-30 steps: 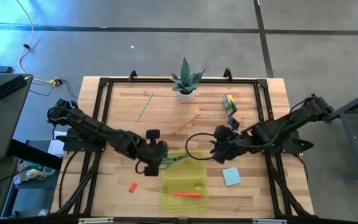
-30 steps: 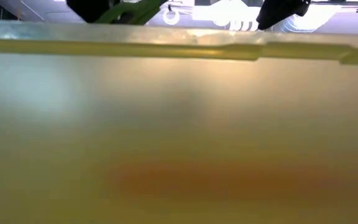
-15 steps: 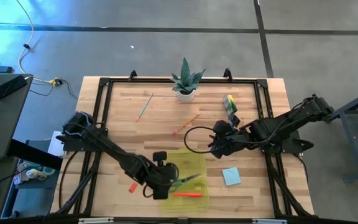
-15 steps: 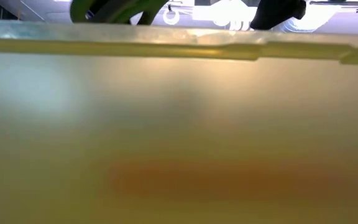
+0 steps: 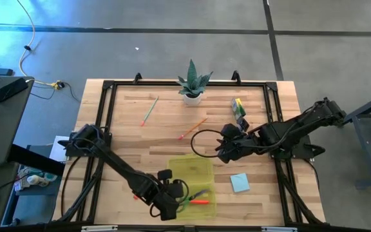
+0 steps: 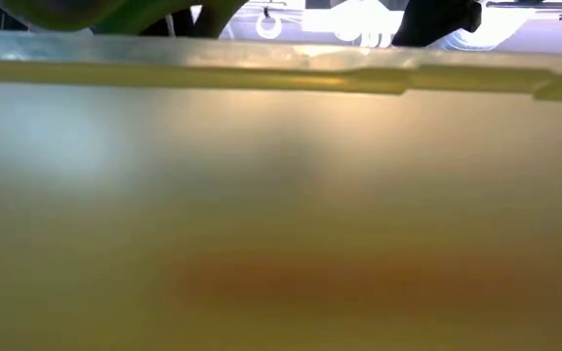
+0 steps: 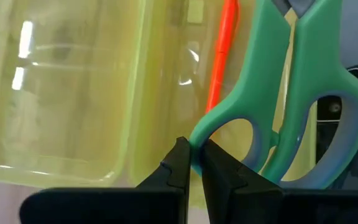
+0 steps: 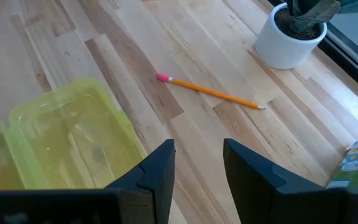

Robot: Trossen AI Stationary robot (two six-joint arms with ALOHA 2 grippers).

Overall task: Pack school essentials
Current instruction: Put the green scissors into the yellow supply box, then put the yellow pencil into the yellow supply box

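Currently the left gripper [image 7: 191, 163] is pinching one loop of the green-handled scissors [image 7: 291, 93] directly over the translucent yellow-green plastic case [image 5: 192, 187], blades running alongside the red marker [image 7: 221, 56] inside, while the right gripper [image 8: 197, 163], empty with fingers apart, is waiting farther off.

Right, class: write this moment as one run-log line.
left gripper: shut on green-handled scissors, over translucent yellow-green plastic case | right gripper: open, empty, above table | red marker: in case
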